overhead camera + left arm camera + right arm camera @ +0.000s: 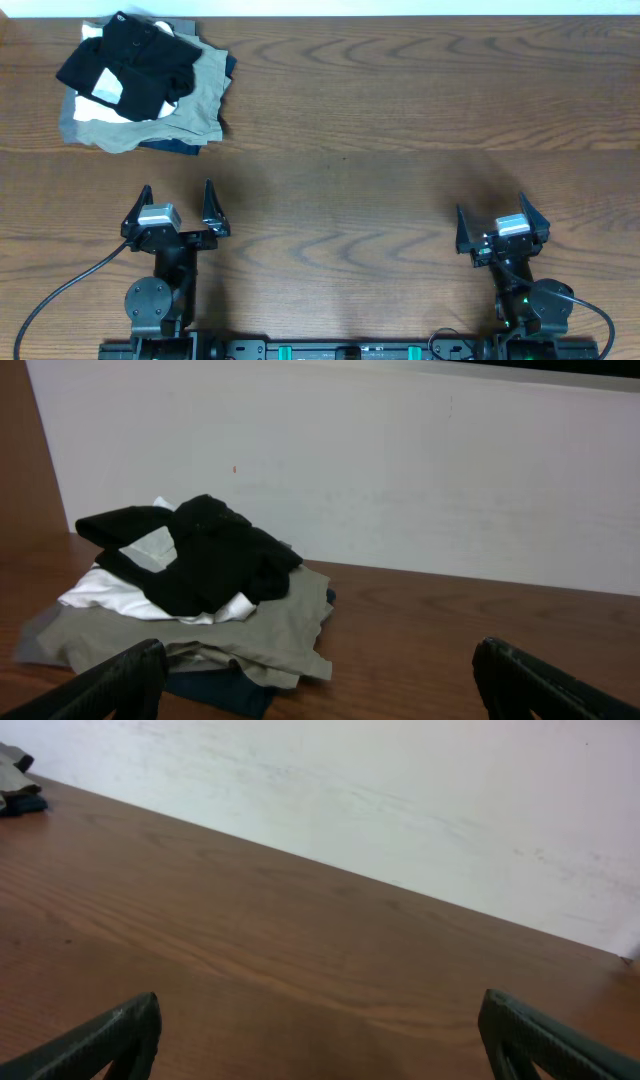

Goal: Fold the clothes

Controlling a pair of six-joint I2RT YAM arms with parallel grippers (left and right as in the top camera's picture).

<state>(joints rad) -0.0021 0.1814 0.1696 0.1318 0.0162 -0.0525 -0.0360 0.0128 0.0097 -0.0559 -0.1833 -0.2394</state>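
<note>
Left claw [177,189] wide; right claw [491,205] wide; black T-shirt [140,55] crumpled atop garment pile [197,102], far left.

**Both grippers low and wide open**

The left gripper [178,190] is seen low at the near left, pointed forward. Its fingers [130,675] are held wide apart, with nothing gripped. The right gripper [491,205] is seen low at the near right, pointed the same way. It is likewise spread and nothing is gripped. The two are kept well apart.

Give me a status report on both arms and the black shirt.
Left gripper and right gripper open, empty. Black T-shirt crumpled atop garment pile, far left. Nothing blocking the reach.
</note>
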